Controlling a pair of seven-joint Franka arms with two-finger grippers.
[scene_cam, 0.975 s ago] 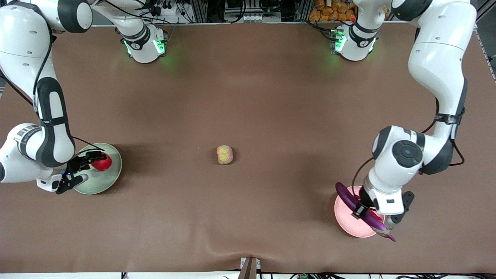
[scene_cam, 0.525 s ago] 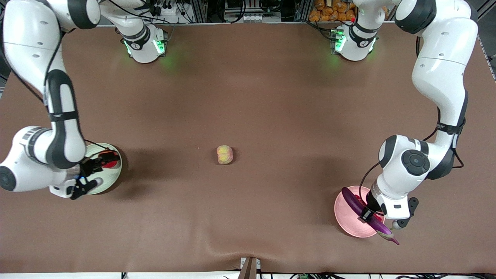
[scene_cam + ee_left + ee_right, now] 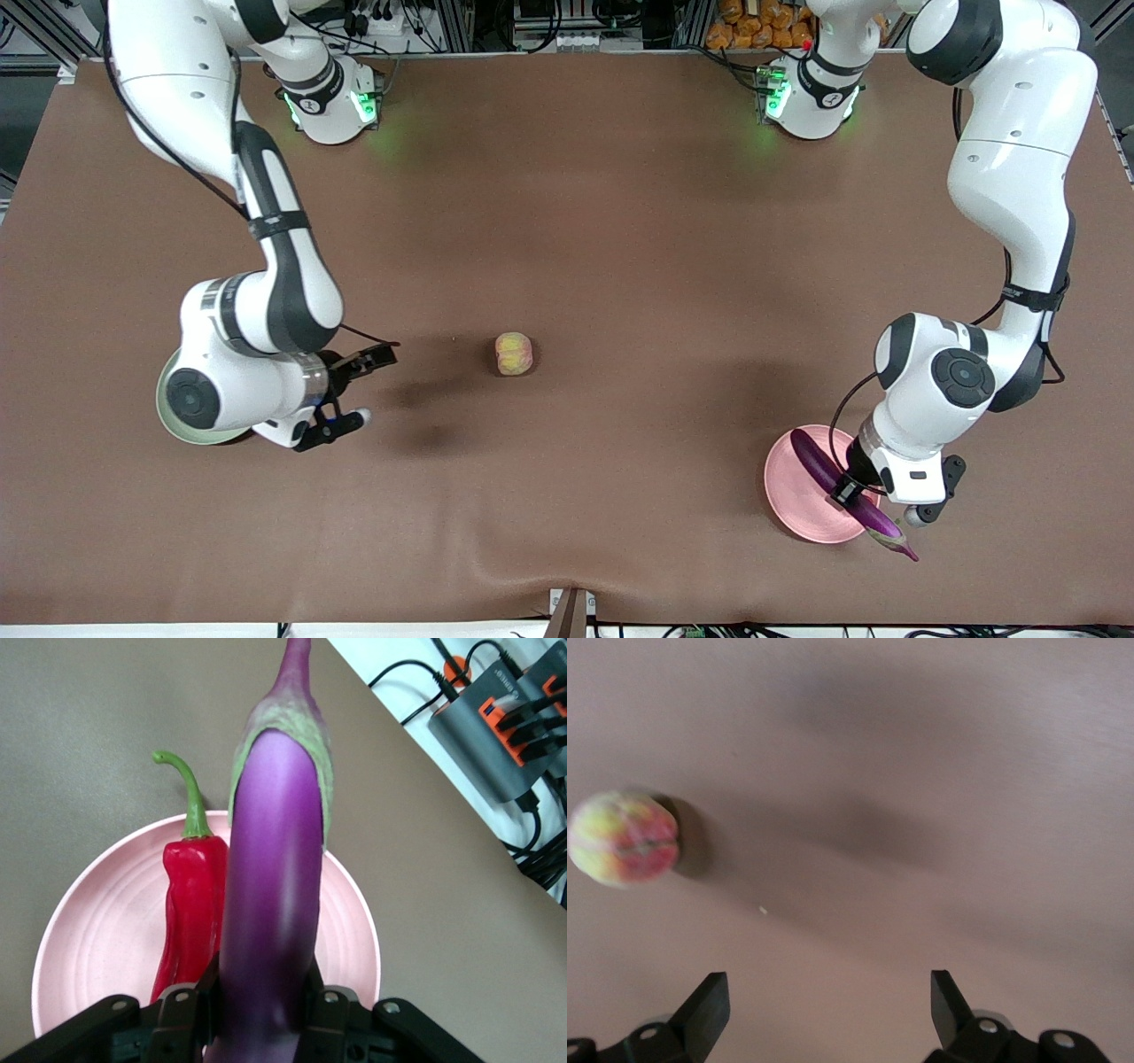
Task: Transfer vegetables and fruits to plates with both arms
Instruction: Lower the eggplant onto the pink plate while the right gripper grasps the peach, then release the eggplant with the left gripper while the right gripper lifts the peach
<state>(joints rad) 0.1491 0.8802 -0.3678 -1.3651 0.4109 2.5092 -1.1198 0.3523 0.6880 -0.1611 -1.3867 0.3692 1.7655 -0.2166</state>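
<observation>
From the front, my right gripper sits at middle left of the frame, fingers spread and empty, over bare table between the green plate, mostly hidden under my wrist, and the peach at centre. At lower right my left gripper pinches the eggplant over the pink plate, its stem end overhanging the rim.

My left wrist view adds what the front view hides: a red chili lying on the pink plate beside the eggplant, with my fingers clamped around the eggplant's middle.

My right wrist view shows the peach at middle left, ahead of my open fingertips. It looks light, roundish and apt to roll, so I judge a grip across its middle is best.
</observation>
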